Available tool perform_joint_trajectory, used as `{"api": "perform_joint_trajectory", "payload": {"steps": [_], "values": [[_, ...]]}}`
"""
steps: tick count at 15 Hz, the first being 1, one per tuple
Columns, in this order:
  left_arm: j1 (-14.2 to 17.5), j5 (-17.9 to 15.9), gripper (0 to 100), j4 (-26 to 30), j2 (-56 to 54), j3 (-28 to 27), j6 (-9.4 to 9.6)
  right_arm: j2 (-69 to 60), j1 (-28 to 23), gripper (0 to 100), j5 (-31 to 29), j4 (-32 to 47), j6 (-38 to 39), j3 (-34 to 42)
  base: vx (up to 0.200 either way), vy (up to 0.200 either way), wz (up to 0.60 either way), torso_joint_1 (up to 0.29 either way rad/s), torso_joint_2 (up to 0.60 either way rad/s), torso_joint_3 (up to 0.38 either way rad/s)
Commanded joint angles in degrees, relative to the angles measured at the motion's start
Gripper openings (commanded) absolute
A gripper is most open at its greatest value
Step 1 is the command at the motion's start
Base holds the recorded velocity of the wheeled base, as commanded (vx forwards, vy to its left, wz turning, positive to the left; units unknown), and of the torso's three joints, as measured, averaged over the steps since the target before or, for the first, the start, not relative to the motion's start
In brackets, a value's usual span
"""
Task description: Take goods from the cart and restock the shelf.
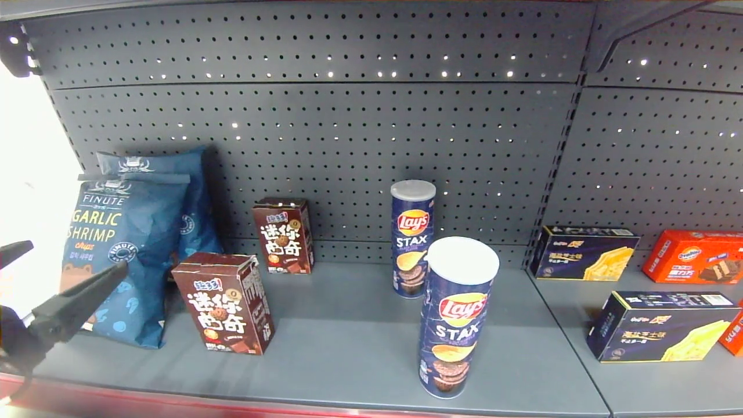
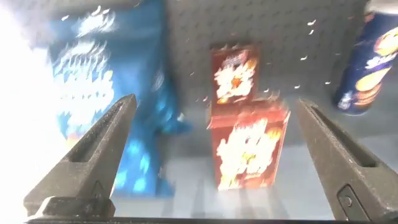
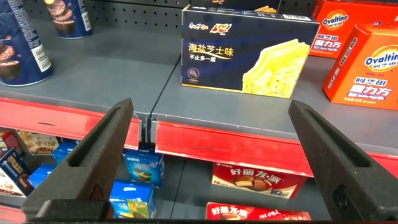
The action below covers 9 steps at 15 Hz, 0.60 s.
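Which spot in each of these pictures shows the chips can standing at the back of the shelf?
Head view: rear can mid-shelf, against the pegboard.
Left wrist view: rear can, blurred, beside the brown boxes.
Right wrist view: rear can, behind the front can.
Shared landmark: grey shelf board.

You see grey shelf: blue chip bags upright at left, front brown box, rear brown box, navy cans standing mid-shelf.
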Motion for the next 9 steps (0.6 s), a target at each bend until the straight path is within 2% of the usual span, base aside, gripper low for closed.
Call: {"api": "perform_joint_trajectory", "payload": {"steps": [1,4,9], "values": [[1.7,0.7,100,-0.2,-8.7,8.1,-0.32,0.1,0.0,100,0.3,0.0,-0.1,0.0,0.000,0.000,0.00,0.000,0.00,0.000],[2.0,3.5,100,0.0,-14.7,14.5,-1.46,0.1,0.0,100,1.1,0.0,-0.5,0.0,0.000,0.000,0.00,0.000,0.00,0.000],[2.0,5.6,100,1.3,-24.2,20.5,-1.55,0.1,0.0,100,0.5,0.2,-0.5,0.0,0.000,0.000,0.00,0.000,0.00,0.000]]}}
